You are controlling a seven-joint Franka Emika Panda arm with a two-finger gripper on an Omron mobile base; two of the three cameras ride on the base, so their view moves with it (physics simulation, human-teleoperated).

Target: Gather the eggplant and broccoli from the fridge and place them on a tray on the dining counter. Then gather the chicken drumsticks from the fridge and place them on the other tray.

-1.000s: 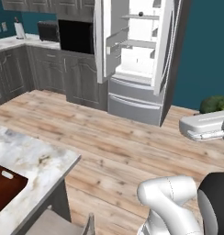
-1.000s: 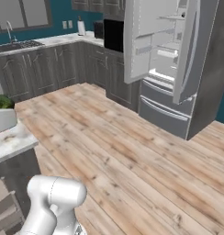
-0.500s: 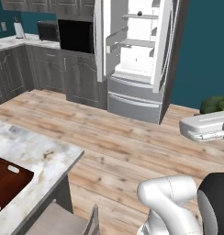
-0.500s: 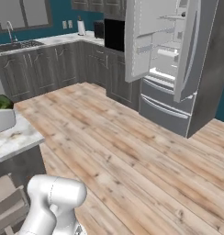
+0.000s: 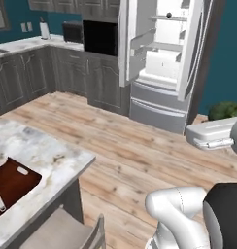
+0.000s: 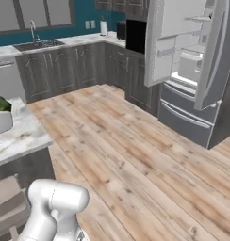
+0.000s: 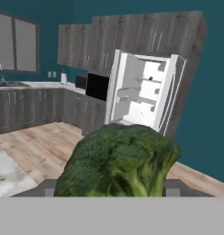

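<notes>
Hand [image 7: 111, 186] pinching broccoli [image 7: 118, 160] | marble counter [image 5: 40, 163] with tray [image 5: 11, 182] | fridge [image 5: 169, 63] doors open

Glossy white rounded arm [image 5: 176, 214] w/ dark joint, grey fingers [image 7: 46, 189]

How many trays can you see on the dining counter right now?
1: a dark brown tray near the edge of the marble dining counter, left base view. The other tray may be out of frame.

More marble counter [image 5: 47, 160] in view
</notes>
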